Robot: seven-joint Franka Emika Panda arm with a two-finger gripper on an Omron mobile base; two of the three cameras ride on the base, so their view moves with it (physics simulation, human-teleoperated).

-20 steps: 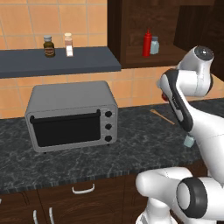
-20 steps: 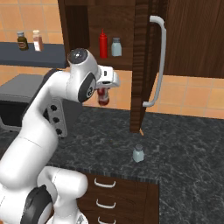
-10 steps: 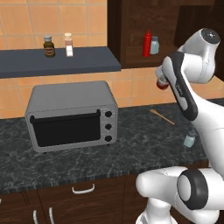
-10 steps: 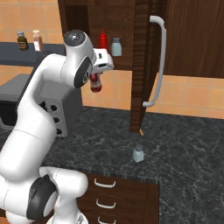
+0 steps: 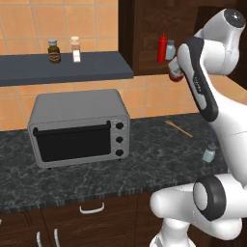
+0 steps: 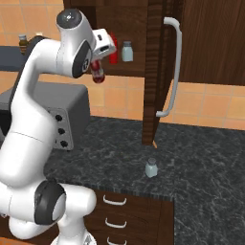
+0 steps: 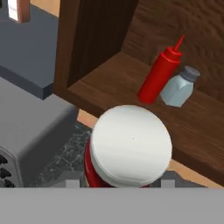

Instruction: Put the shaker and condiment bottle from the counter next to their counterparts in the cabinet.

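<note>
Inspector A: Gripper (image 6: 97, 72) clamped on the condiment bottle (image 6: 97, 74), held aloft just outside the cabinet (image 6: 154, 57) shelf.

Inspector B: Hand view adds its white cap (image 7: 131, 148) facing the squeeze bottle (image 7: 159, 76) and small shaker (image 7: 178, 87). Base views add the other shaker (image 6: 151, 168) upright on the counter (image 6: 201, 158).

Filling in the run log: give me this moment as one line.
gripper: shut on condiment bottle | bottle: raised near cabinet shelf | shaker: on counter | counterparts: on shelf
</note>
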